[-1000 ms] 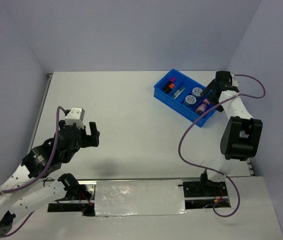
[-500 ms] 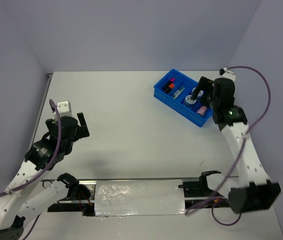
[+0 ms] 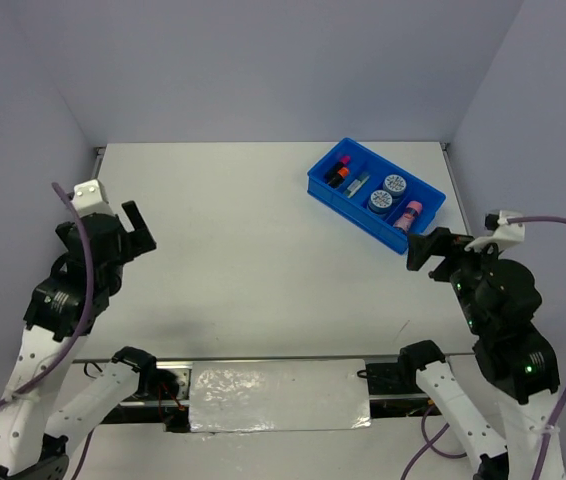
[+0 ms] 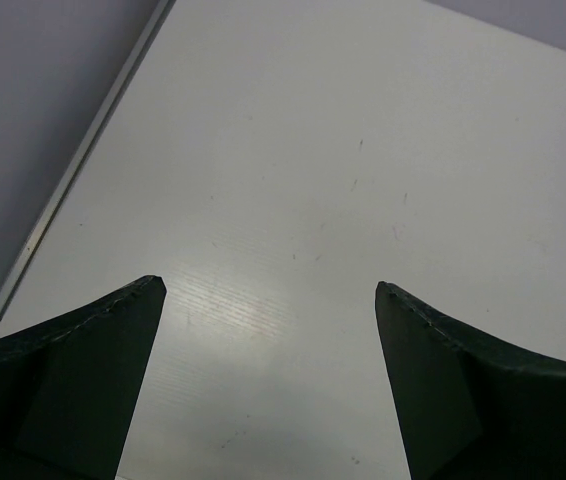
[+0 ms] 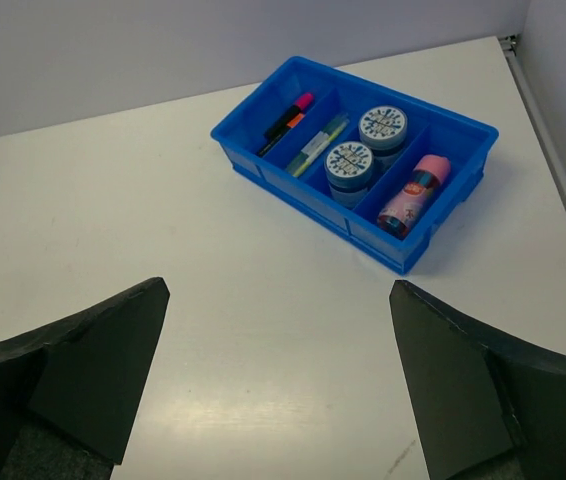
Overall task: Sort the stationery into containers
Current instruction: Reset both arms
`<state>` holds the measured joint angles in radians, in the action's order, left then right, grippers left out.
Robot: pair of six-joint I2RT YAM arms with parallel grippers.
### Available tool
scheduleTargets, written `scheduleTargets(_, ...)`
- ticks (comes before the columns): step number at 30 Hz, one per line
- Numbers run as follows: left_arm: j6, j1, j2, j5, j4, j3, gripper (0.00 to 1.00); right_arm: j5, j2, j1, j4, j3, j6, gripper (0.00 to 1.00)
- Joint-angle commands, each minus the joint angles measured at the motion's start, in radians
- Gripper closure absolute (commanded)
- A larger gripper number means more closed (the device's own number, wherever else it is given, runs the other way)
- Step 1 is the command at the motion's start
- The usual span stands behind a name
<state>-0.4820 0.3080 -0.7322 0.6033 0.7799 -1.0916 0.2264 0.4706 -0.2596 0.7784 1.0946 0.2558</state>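
Top external, right end effector (image 3: pixel 423 250) withdrawn from tray (image 3: pixel 315 184), left arm (image 3: pixel 61 300) retreated

Left arm (image 3: pixel 58 300) and right arm (image 3: pixel 508 310) elbows bent, well apart, left gripper (image 3: pixel 129 226) and right gripper (image 3: pixel 429 250) both spread wide, empty.

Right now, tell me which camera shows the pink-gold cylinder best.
The right wrist view: the pink-gold cylinder lies close and unobstructed in the blue tray's end compartment. The top external view shows it small; the left wrist view does not show it.
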Motion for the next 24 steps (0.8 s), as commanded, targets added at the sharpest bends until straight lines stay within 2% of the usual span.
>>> scheduleTargets(1,0.051,-0.007,0.054,-0.013,0.027,-0.068,0.01,0.037,-0.039,-0.013,0.152,0.057,-0.026,0.0)
scheduleTargets(5,0.072,-0.007,0.115,-0.071,0.061,-0.077,0.01,0.065,-0.075,-0.015,0.208,0.042,-0.072,0.0)
scheduleTargets(9,0.079,-0.007,0.172,-0.126,0.079,-0.051,0.01,0.053,-0.133,-0.02,0.177,-0.018,-0.078,0.0)
scheduleTargets(24,0.097,-0.007,0.209,-0.145,0.096,-0.045,0.01,0.048,-0.132,-0.021,0.171,-0.021,-0.069,0.0)
